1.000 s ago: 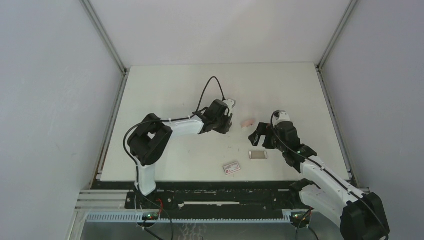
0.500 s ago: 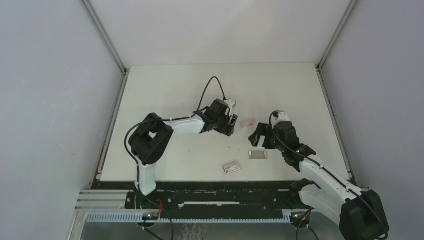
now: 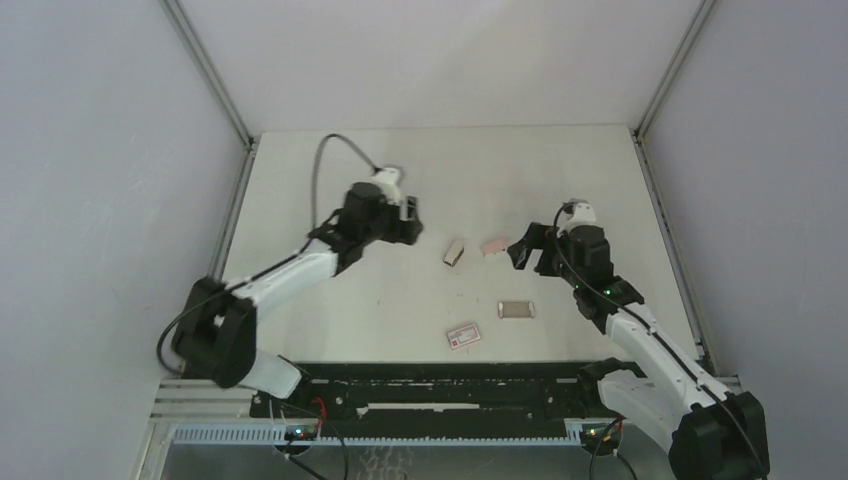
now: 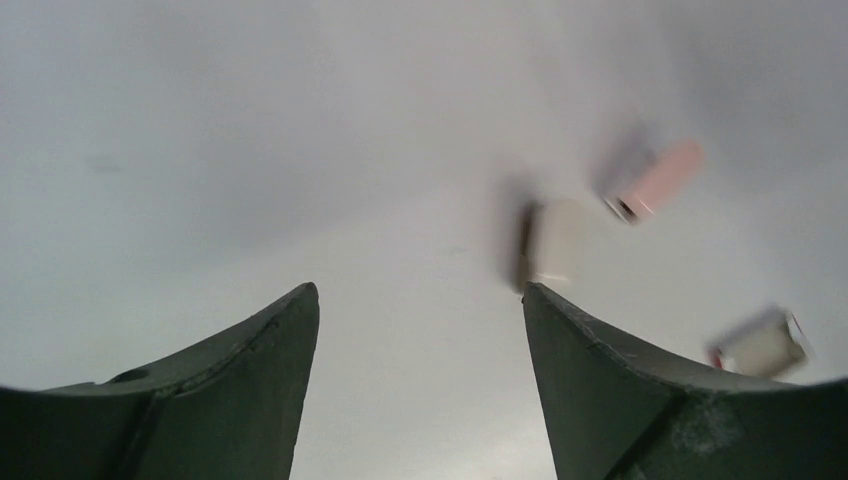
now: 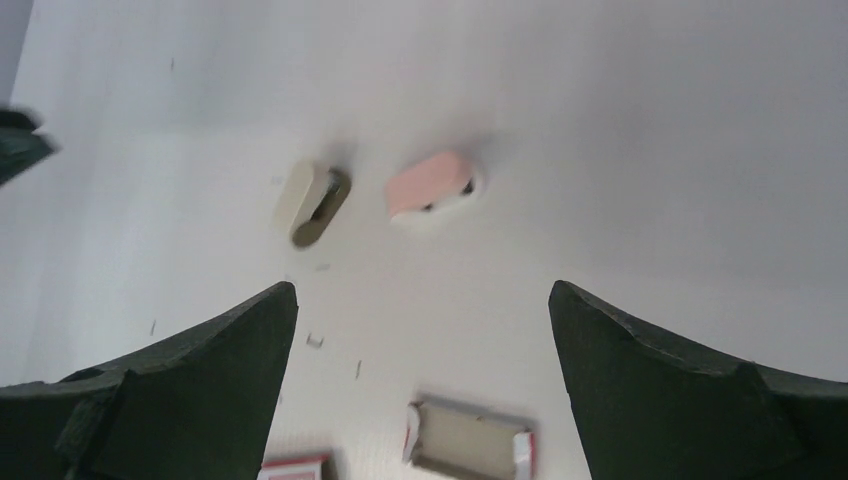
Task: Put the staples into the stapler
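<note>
The pink stapler (image 3: pixel 494 246) lies on the table, also seen in the right wrist view as the stapler (image 5: pixel 430 183) and in the left wrist view as the stapler (image 4: pixel 655 180). The staples (image 3: pixel 516 309) are a flat grey block with pale ends nearer the arms, below the right gripper as the staples (image 5: pixel 468 448). My right gripper (image 3: pixel 528 255) hovers open just right of the stapler; nothing sits between the right gripper's (image 5: pixel 422 285) fingers. My left gripper (image 3: pixel 405 220) is open and empty, well left of the stapler, and the left gripper (image 4: pixel 419 290) faces the table with a beige piece in its view.
A small beige piece with a dark side (image 3: pixel 454 253) lies just left of the stapler, the same beige piece (image 5: pixel 312 203) showing in the right wrist view. A white-and-red box (image 3: pixel 463 336) sits near the front edge. Loose staples (image 5: pixel 314 340) dot the table.
The left gripper opened, left the beige piece on the table and drew back to the left. The right gripper shifted slightly toward the far side.
</note>
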